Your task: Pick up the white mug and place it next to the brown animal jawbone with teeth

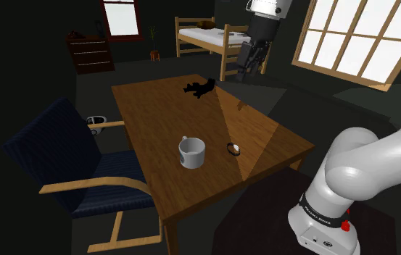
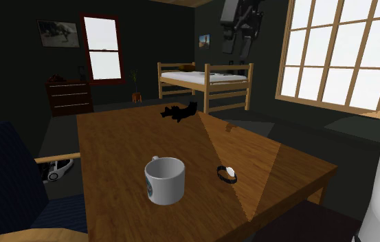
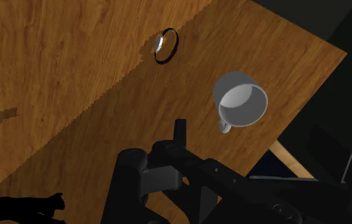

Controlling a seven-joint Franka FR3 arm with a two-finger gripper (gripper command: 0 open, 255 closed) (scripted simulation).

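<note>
Now, step in hand: the approach to the grasp, as I judge it; nothing is lifted yet.
Armchair (image 1: 68, 156): dark blue with pale wooden arms, drawn up to the table on the shoulder view's left.
Table (image 1: 155, 116): brown wood, carrying three things, each apart from the others.
White mug (image 1: 191, 152): stands upright on the table toward its near edge, mouth up, so its long axis is vertical.
Handle (image 1: 183, 140): sits on the mug's far-left side in the shoulder view, pointing away from the stand.
Dark shape (image 1: 200, 88): lies flat near the table's far end, well apart from the mug. It reads near black rather than brown and its teeth are too small to tell, but I take it for the jawbone.
Ring (image 1: 233, 148): small and dark with a white bit, near the mug on the shoulder view's right, not touching it.
End effector (image 1: 249, 69): hangs high above table level toward the shoulder view's right and carries nothing; whether it is apart or together I cannot tell.
Deciding relation: the mug lies well below the end effector, toward the shoulder view's left and nearer the stand. The wrist view looks down into the mug's mouth.
Next move, judged: a long descent across to the mug. Its upright axis suits a grip over the rim, clear of the handle and the ring.
</note>
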